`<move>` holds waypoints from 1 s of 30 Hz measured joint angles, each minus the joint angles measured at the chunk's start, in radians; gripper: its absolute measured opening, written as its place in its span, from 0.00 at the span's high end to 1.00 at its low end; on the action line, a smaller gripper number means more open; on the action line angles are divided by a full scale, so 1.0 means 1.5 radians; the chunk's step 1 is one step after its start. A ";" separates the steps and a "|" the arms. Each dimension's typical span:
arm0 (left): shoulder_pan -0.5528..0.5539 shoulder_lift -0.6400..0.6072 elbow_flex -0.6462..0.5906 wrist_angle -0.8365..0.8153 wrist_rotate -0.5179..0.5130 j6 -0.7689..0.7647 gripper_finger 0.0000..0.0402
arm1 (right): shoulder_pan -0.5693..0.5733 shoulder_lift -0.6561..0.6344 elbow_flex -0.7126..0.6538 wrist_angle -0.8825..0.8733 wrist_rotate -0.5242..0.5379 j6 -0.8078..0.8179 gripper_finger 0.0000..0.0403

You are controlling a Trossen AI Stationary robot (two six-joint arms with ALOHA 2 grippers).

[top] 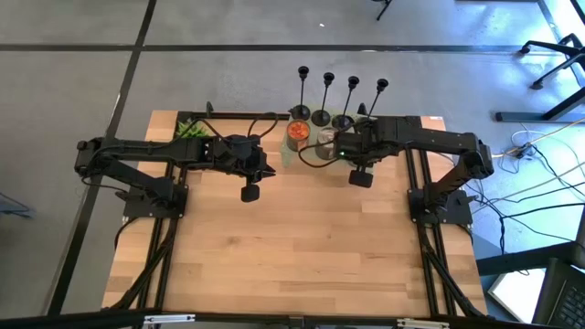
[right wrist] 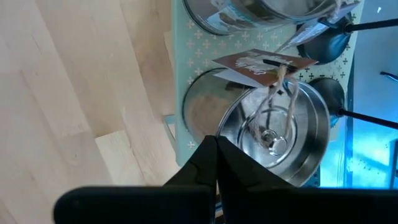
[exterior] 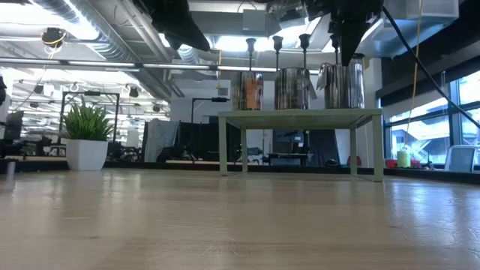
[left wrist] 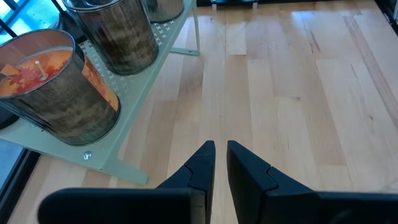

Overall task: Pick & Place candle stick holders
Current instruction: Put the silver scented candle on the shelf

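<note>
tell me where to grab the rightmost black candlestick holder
Best on the thin upright stem of the rightmost candlestick holder, midway between cup and base, closing across it from above. The right hand is nearest; the silver tin stands close in front, so a low approach looks crowded.

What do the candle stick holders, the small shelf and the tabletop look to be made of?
Candle stick holders: likely metal, matte black, very thin stems. Small shelf: pale green painted metal, probably; cross-shaped perforations and a screw show. Tabletop: light wood planks with visible grain.
</note>
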 joint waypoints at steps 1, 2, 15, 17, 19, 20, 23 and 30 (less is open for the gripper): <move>0.000 0.000 0.000 0.000 0.000 0.000 0.91 | 0.000 0.000 0.000 0.000 0.000 0.000 0.99; 0.000 0.000 0.000 0.000 0.000 0.000 0.91 | 0.000 0.000 0.000 0.000 0.000 0.000 0.99; 0.000 0.000 0.000 0.000 0.000 0.000 0.91 | 0.000 0.000 0.000 0.000 0.007 0.000 0.99; 0.000 0.000 0.001 0.000 0.000 0.000 0.91 | 0.000 0.000 0.000 0.000 0.006 0.000 0.99; 0.000 0.000 0.001 0.000 0.000 0.000 0.91 | 0.000 0.000 0.000 0.000 0.005 0.000 0.99; 0.000 0.000 0.001 0.000 0.000 0.000 0.91 | 0.000 0.000 0.000 0.000 0.005 0.001 0.99; 0.000 0.000 0.001 0.000 0.000 0.000 0.91 | 0.000 0.000 0.000 0.000 0.012 0.004 0.99; 0.000 0.000 0.001 0.000 0.000 0.000 0.91 | -0.003 0.000 0.000 0.000 0.023 0.006 0.99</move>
